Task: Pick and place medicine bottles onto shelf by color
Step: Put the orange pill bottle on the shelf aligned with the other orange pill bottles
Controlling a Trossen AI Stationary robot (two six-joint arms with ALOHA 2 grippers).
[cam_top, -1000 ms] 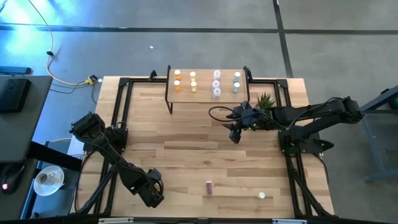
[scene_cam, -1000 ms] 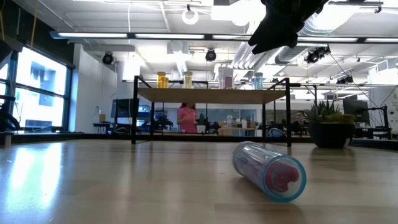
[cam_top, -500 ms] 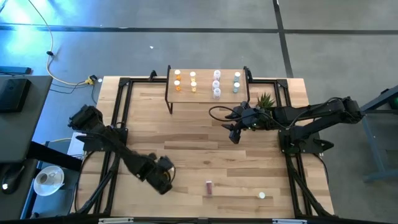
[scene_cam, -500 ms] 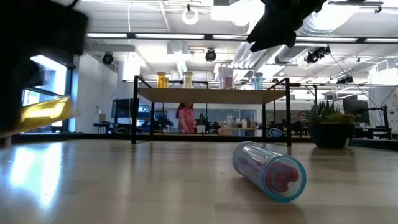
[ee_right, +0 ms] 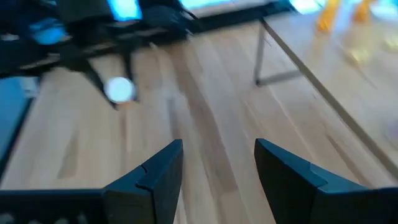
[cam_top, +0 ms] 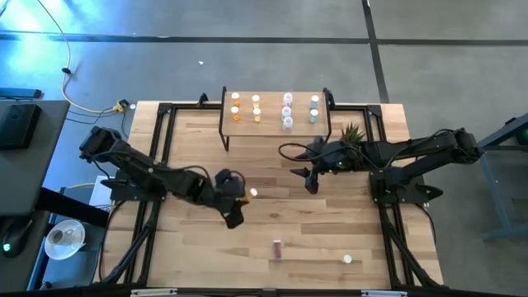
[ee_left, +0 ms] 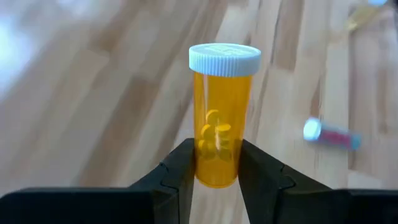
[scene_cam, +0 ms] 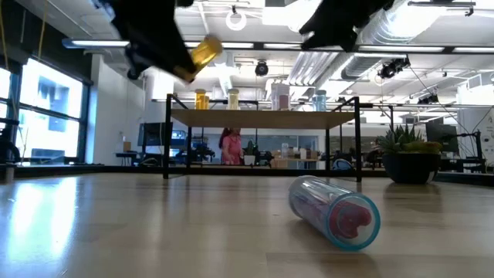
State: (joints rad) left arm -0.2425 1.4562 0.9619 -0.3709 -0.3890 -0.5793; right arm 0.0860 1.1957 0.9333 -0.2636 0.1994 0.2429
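Overhead, the plank table (cam_top: 272,210) fills most of the view, with the shelf (cam_top: 275,124) at its far edge carrying orange, purple and pale bluish medicine bottles (cam_top: 286,112) in short rows; their colours are hard to separate at that size. A small green plant (cam_top: 352,132) stands beside the shelf's right end, partly covered by the right arm.

The left pincer (cam_top: 234,198) hangs over the table's middle-left, clamped on an orange bottle (ee_left: 222,118). In the left wrist view that bottle stands upright between the two dark fingers (ee_left: 179,174), white cap on top, a few pills inside; its base shows between them. In the low view only a slanted amber streak shows under the dark arm.

The right pincer (cam_top: 308,178) hovers above the table in front of the shelf's right half, fingers (ee_right: 151,177) spread apart with nothing between them.

A purple bottle (cam_top: 277,247) lies on its side near the table's front edge. A lone white cap or bottle (cam_top: 347,259) sits well to its right, too small to identify.
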